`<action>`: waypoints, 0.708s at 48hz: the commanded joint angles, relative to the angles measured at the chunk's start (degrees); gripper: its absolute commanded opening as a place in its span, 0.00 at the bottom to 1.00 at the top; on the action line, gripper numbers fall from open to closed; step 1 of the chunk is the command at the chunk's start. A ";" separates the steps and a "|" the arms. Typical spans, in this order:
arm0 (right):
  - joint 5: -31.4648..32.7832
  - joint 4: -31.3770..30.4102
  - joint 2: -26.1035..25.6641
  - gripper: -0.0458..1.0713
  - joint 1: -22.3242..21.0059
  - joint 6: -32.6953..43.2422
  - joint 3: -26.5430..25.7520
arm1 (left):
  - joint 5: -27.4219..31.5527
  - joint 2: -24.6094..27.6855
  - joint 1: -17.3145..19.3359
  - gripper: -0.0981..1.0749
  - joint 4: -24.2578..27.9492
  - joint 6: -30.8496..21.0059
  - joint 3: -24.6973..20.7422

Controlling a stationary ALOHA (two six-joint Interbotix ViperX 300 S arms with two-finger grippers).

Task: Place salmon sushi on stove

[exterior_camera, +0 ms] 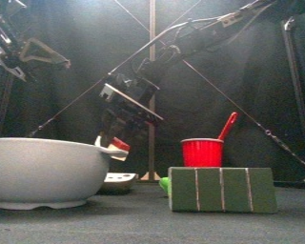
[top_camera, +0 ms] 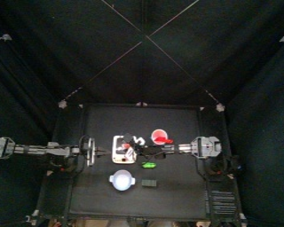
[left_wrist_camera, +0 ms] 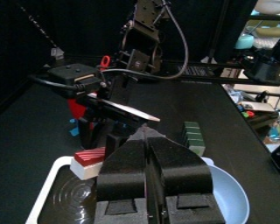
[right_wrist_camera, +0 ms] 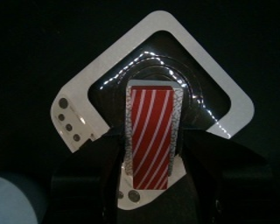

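Nearest to the front camera you see a green block (exterior_camera: 221,189) and a white bowl (exterior_camera: 41,172), both resting on the black surface (top_camera: 97,177). A red cup (exterior_camera: 204,152) with a red spoon (exterior_camera: 227,125) leaning in it stands behind the block. Black curtains (top_camera: 61,53) close the pen on three sides. Pale diagonal lines cross overhead and meet above the middle. Past the curtains, the left wrist view catches a strip of lit room with cluttered shelves (left_wrist_camera: 265,52).

Your right pincer (right_wrist_camera: 154,153) reaches in over the middle of the surface and points downward. Its jaws stand wide and sit against the two long sides of the salmon sushi (right_wrist_camera: 152,136), which it holds. The sushi is a red slab with thin white stripes. Its long axis runs straight out from the wrist, parallel to the jaws, and the stripes run diagonally across it. Its far end points at the dark burner patch of the stove (right_wrist_camera: 206,92).

The stove lies directly beneath this pincer and is turned cornerwise to it. One rounded corner leads away beyond the sushi's far end. The edge with the row of small grey knobs falls to one side of the jaws. In the front view the sushi hangs at the pincer's tip, apart from the stove below it.

Your left pincer (left_wrist_camera: 152,140) rests at its own side, facing the right pincer across the stove. Its jaws are pressed together on nothing. The bowl lies to one side below it.
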 commanded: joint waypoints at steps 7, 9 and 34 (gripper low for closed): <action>1.76 -0.26 0.44 0.60 -0.79 -0.09 -3.34 | -0.53 0.09 0.09 0.36 -0.09 0.09 -0.79; 2.29 -0.26 0.62 0.61 -0.79 -0.09 -3.60 | -0.53 0.18 0.00 0.36 0.00 0.00 -0.79; 3.69 -0.79 1.58 0.79 -0.79 -0.09 -4.13 | -0.44 0.18 0.09 0.36 0.00 0.09 -0.79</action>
